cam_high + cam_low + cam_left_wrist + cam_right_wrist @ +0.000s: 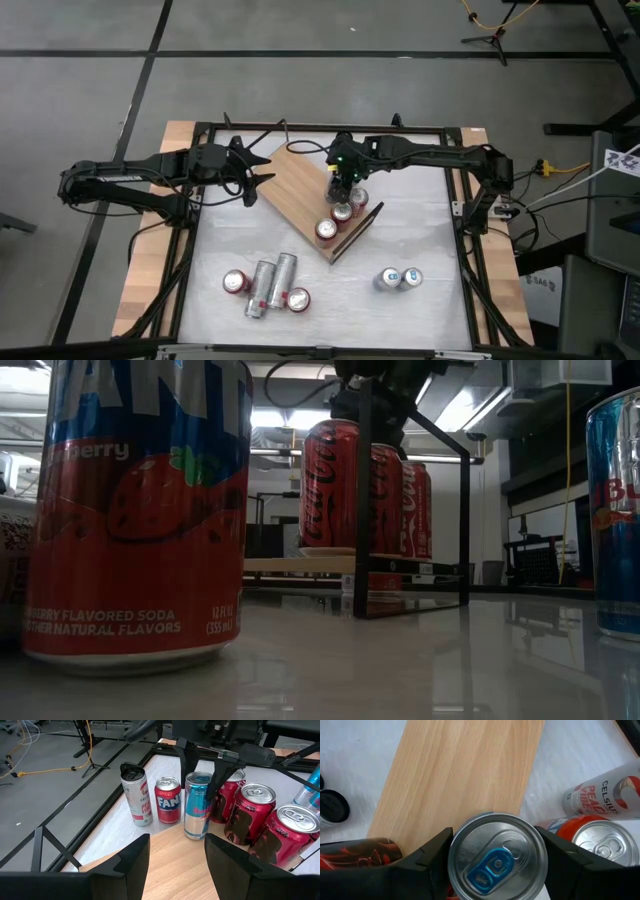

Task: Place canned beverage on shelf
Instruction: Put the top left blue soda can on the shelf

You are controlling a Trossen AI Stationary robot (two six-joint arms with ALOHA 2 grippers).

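High view has the shelf [300, 190] sitting slanted on the white counter [420, 230], with three red cans [338, 215] lined up along its railed end. Right hand [343, 184] is over that row, clamped on a silver-and-blue can [495, 857]; the right wrist view looks straight down on its blue pull tab between the two fingers [427, 857], with the wooden board beneath. In the left wrist view that can [198, 805] stands upright on the board just beside the red ones. Left hand [262, 180] hovers at the board's other end, fingers a little apart and holding nothing. Loose cans elsewhere on the counter: a Fanta can [135, 510] right by the low camera, and two blue cans [398, 279] off to the right.
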